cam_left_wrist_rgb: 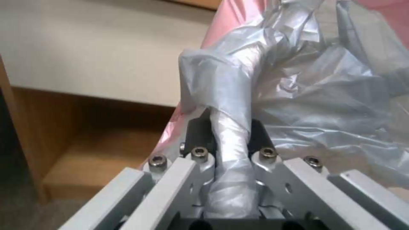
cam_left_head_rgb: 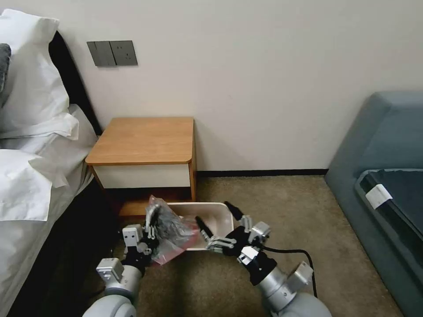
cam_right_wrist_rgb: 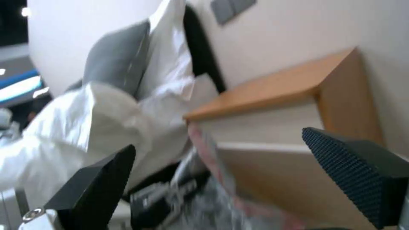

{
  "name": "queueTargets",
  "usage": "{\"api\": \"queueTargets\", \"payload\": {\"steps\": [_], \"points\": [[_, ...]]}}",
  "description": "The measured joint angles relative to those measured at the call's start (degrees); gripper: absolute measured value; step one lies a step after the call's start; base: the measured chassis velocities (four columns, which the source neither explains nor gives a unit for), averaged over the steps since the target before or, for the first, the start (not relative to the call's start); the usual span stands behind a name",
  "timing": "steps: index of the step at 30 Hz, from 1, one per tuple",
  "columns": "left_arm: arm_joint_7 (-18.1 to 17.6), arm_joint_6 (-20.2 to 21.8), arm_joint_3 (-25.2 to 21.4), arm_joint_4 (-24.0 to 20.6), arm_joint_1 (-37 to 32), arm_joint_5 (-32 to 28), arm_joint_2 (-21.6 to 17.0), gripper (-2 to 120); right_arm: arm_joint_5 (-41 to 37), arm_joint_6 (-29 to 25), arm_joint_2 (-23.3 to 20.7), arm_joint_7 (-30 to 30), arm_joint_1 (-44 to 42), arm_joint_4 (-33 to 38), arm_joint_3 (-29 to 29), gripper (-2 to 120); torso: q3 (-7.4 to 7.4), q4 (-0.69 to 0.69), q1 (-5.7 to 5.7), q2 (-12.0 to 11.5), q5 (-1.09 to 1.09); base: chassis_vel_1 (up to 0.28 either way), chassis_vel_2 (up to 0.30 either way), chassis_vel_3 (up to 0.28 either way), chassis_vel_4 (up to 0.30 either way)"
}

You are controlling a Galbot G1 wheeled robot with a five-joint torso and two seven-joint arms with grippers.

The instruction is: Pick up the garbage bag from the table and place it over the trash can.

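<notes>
Grey garbage bag (cam_left_wrist_rgb: 238, 105) pinched between left fingers (cam_left_wrist_rgb: 198, 134).

Silver-grey jointed arms; each hand (cam_left_head_rgb: 152, 226) has black textured fingers (cam_right_wrist_rgb: 353, 179), steel screws, seemingly a black cable.

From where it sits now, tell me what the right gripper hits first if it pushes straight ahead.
Probably the garbage bag. The right gripper, fingers open above the trash can, points toward the left gripper, which holds the bag. Depth is unclear, so it may pass over it.
</notes>
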State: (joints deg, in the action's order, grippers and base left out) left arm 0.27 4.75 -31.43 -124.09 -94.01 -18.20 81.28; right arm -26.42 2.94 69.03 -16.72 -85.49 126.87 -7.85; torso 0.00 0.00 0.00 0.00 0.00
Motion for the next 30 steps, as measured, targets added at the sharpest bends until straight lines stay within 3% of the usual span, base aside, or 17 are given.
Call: {"api": "queueTargets", "payload": {"steps": [8, 19, 28, 30], "points": [[1.64, -2.94, 0.17, 1.01, 0.01, 3.85, 0.21, 4, 0.09, 4.32, -3.49, 1.28, 11.34, -5.79, 5.81, 100, 0.0, 0.0, 0.0, 0.0, 0.0, 0.0, 0.0, 0.0, 0.0], [4.95, -4.41, -0.47, 0.68, -0.33, 3.9, 0.14, 4, -2.55, 6.54, -2.96, 3.48, 19.03, -11.02, 12.89, 99, 0.0, 0.0, 0.0, 0.0, 0.0, 0.0, 0.0, 0.0, 0.0], [6.73, -5.65, -0.8, 0.68, -0.71, 4.08, 0.37, 4, -3.04, 7.15, -2.79, 4.78, 20.67, -13.14, 13.75, 69, 0.0, 0.0, 0.0, 0.0, 0.0, 0.0, 0.0, 0.0, 0.0], [6.79, -5.88, -0.86, 0.79, -0.66, 4.08, 0.41, 4, -2.91, 7.15, -2.62, 4.8, 20.17, -13.22, 13.71, 58, 0.0, 0.0, 0.0, 0.0, 0.0, 0.0, 0.0, 0.0, 0.0]]}}
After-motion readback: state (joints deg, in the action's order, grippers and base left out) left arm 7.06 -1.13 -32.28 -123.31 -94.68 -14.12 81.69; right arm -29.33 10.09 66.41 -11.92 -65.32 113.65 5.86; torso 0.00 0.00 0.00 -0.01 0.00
